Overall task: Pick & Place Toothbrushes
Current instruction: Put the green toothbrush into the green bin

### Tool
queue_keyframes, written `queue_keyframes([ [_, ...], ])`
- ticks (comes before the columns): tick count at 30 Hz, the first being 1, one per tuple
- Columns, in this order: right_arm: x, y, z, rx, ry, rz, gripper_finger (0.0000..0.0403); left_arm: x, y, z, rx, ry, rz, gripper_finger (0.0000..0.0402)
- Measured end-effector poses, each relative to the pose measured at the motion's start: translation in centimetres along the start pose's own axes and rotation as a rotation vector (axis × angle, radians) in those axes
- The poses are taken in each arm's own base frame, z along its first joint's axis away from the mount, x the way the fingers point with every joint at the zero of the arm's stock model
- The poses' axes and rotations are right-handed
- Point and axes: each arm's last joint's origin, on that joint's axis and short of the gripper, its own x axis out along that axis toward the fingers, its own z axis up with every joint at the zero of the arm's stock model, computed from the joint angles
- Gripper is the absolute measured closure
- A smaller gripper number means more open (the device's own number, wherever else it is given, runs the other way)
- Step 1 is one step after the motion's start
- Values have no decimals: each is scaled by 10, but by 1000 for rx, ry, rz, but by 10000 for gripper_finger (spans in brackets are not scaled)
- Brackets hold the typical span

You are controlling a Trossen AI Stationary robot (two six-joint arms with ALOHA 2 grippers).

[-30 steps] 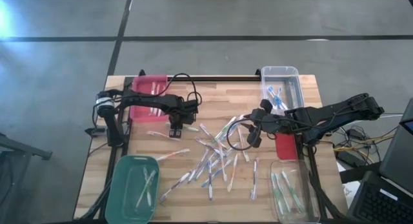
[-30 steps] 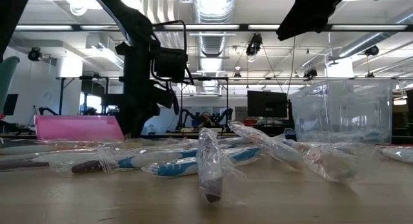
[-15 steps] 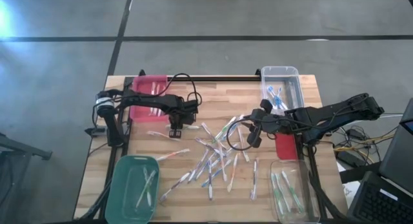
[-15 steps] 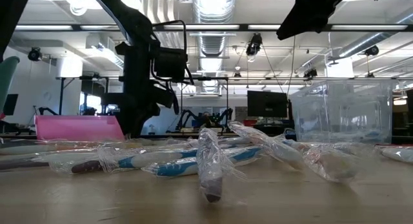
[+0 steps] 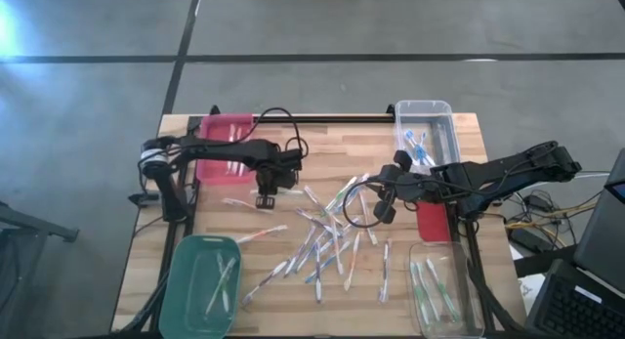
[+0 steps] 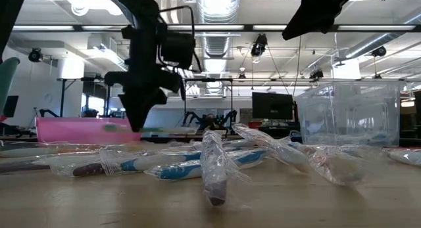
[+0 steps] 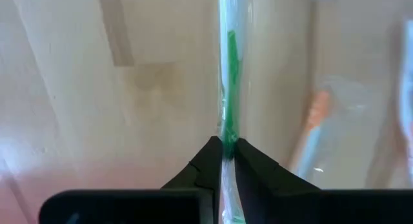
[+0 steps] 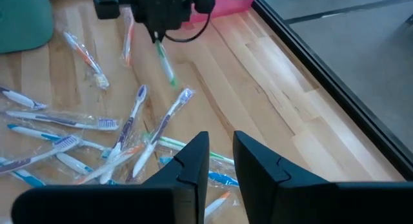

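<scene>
I can read no writing or brand anywhere. My left gripper (image 7: 222,150) has its jaws pinched on a wrapped green toothbrush (image 7: 229,69), lifted off the tabletop (image 5: 234,222) near the pink bin (image 5: 229,134). My right gripper's (image 8: 221,156) jaws stand slightly apart, holding nothing, above the scattered toothbrushes (image 5: 327,236). Beyond those jaws stand a pink bin (image 5: 425,134) and a green bin (image 5: 200,280).

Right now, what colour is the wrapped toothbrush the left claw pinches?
Green, clearest in the left wrist view.
</scene>
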Motion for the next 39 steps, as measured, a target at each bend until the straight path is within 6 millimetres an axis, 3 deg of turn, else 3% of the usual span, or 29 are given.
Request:
queue_keyframes([
  [7, 0, 0, 0, -1, 1, 0, 343, -40, -14, 15, 90, -113, 48, 365],
  [11, 0, -1, -2, -10, 18, -5, 332, -62, -33, 22, 220, -177, 89, 365],
  [18, 0, -1, -4, 10, 35, -11, 307, -88, -76, 28, 511, -159, 397, 375],
  [28, 0, -1, -4, 30, 37, -12, 285, -99, -136, 42, 948, -162, 771, 397],
  [39, -1, 1, -5, 56, 30, -1, 264, -118, -169, 53, 995, -103, 1227, 400],
])
